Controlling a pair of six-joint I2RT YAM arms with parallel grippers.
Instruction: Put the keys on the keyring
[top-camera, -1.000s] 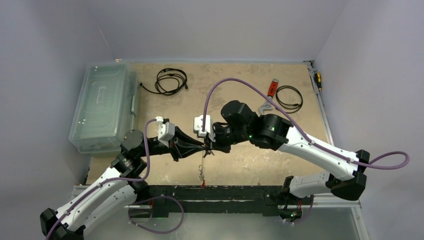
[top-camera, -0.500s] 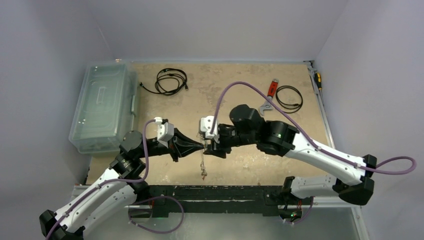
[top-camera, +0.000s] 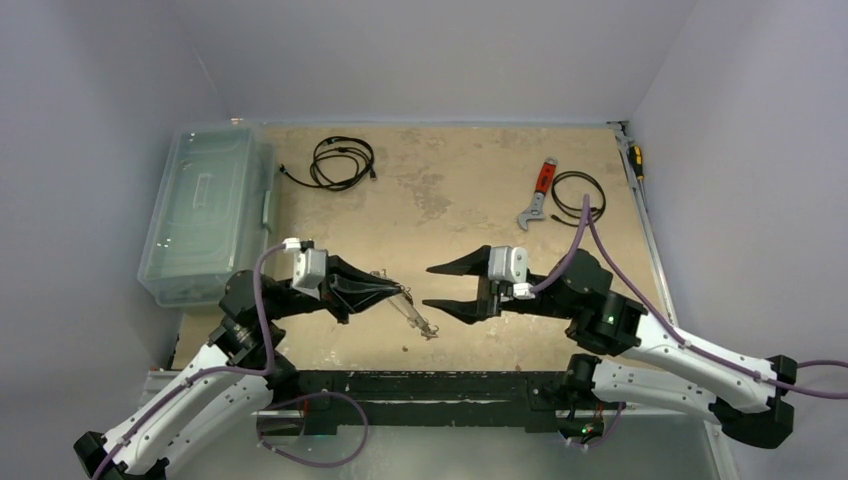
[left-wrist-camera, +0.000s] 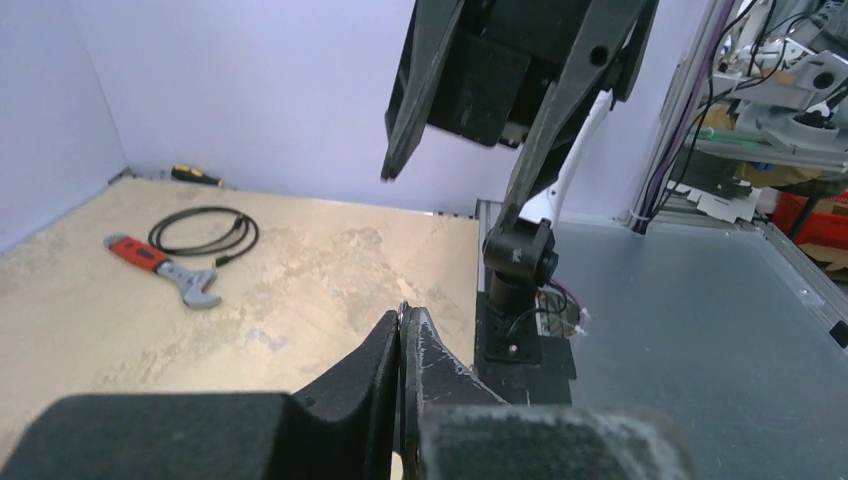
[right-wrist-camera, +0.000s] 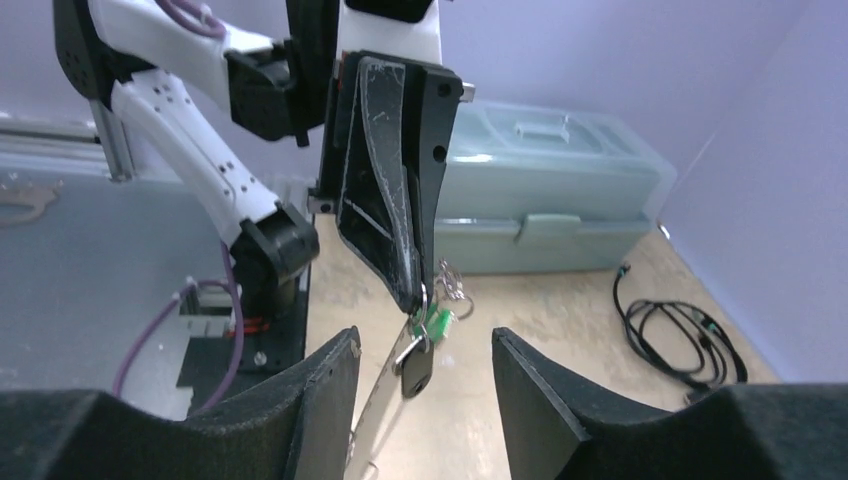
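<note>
My left gripper (top-camera: 397, 292) is shut on the keyring (top-camera: 410, 312), a thin grey strip seen edge-on that slants down to the right from its tips. In the right wrist view the keyring (right-wrist-camera: 385, 395) hangs below the left gripper (right-wrist-camera: 415, 295), and on it are keys with a green tag (right-wrist-camera: 438, 322) and a black tag (right-wrist-camera: 414, 370). In the left wrist view only a metal sliver shows between the left gripper's (left-wrist-camera: 403, 312) closed tips. My right gripper (top-camera: 428, 287) stands open a little to the right, facing the keys, touching nothing; its fingers (right-wrist-camera: 330, 400) frame the bunch.
A clear plastic box (top-camera: 205, 215) stands at the left edge. A black cable (top-camera: 342, 160) lies at the back. A red-handled wrench (top-camera: 540, 190), a cable coil (top-camera: 580, 195) and a screwdriver (top-camera: 635, 160) lie at the back right.
The right gripper has opened, risen and turned. The left gripper has risen a little with the keyring, which now slants instead of hanging straight.
</note>
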